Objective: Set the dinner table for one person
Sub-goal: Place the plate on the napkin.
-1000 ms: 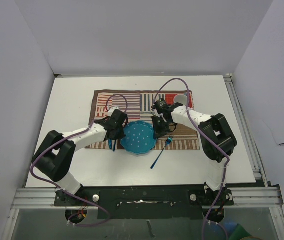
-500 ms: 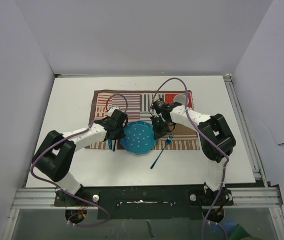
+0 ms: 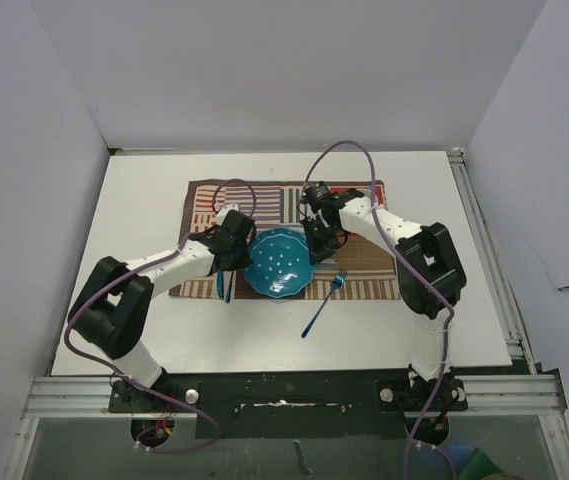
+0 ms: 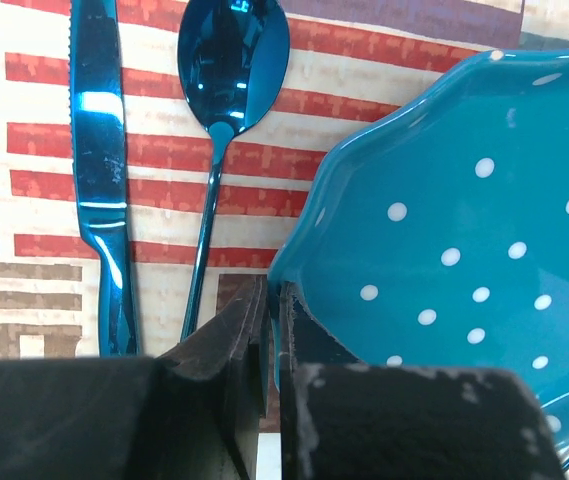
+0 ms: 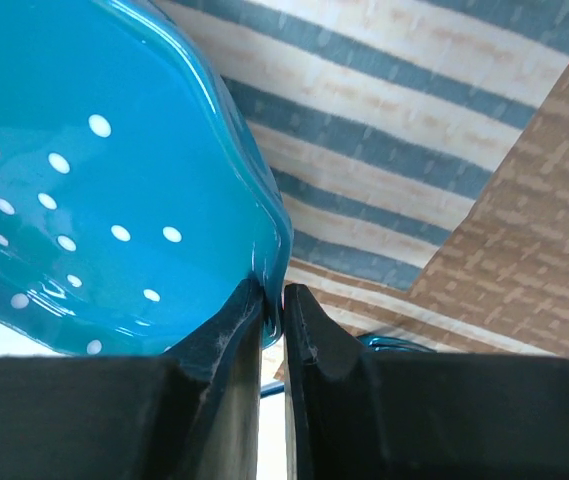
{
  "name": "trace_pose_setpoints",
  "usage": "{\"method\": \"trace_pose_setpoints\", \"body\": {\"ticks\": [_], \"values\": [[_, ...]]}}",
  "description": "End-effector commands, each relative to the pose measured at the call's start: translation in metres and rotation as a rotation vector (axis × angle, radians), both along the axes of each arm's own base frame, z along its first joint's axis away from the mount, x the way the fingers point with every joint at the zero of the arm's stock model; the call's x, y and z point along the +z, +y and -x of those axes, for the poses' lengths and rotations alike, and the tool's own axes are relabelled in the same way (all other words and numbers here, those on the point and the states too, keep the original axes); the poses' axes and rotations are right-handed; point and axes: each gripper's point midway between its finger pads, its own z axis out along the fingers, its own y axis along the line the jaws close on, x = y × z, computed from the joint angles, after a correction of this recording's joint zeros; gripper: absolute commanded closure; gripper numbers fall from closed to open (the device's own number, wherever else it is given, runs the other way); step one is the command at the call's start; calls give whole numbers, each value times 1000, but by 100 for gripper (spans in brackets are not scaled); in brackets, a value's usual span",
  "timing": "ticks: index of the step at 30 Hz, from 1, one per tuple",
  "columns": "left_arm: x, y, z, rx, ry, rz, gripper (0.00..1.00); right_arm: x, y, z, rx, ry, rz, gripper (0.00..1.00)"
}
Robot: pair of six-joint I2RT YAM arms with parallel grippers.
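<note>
The left gripper [image 4: 272, 300] is pressed shut on the rim of a teal plate [image 4: 464, 250] with white dots. Its two dark fingers pinch the scalloped edge with almost no gap between them. The right gripper [image 5: 272, 295] is clamped in the same way on the opposite rim of that plate. The plate therefore sits between the two grippers, held from both sides.

Beneath both grippers lies a striped patchwork mat [image 5: 414, 130] in red, brown, blue and cream. From above, the plate sits over the middle of the mat's near half. Whether it rests on the cloth or hangs just above it cannot be told.

Beside the left gripper, on the side away from the plate, a shiny blue spoon [image 4: 232, 60] lies on the mat. A shiny blue knife [image 4: 99, 200] lies just beyond the spoon, parallel to it and not touching it.

On the near side of the right gripper, towards the arm bases, lies a blue fork [image 3: 322, 305]. Its head is on the mat and its handle reaches onto the bare surface.

The dinner table [image 3: 144, 200] is the wide white top spreading out under the mat on every side of both grippers.
</note>
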Motion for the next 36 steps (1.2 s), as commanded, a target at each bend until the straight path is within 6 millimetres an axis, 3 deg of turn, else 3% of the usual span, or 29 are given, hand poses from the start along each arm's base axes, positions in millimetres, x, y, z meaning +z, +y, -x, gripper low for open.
{"method": "trace_pose_setpoints", "body": {"ticks": [1,12,24,34,36], "values": [[35,-11,-30,-14,-120,35,100,12,-10,-25,-1,-65,32,100],[44,-7,-41,7,-160,42,100,10,-16,-53,-9,-128,40,100],[28,-4,-44,9,-129,39,100,-2,-17,-64,-12,-158,30,100],[15,1,-37,4,-100,36,100,6,-18,-75,-37,-196,28,99],[14,1,-36,4,-97,41,90,7,-18,-76,-38,-201,27,93]]}}
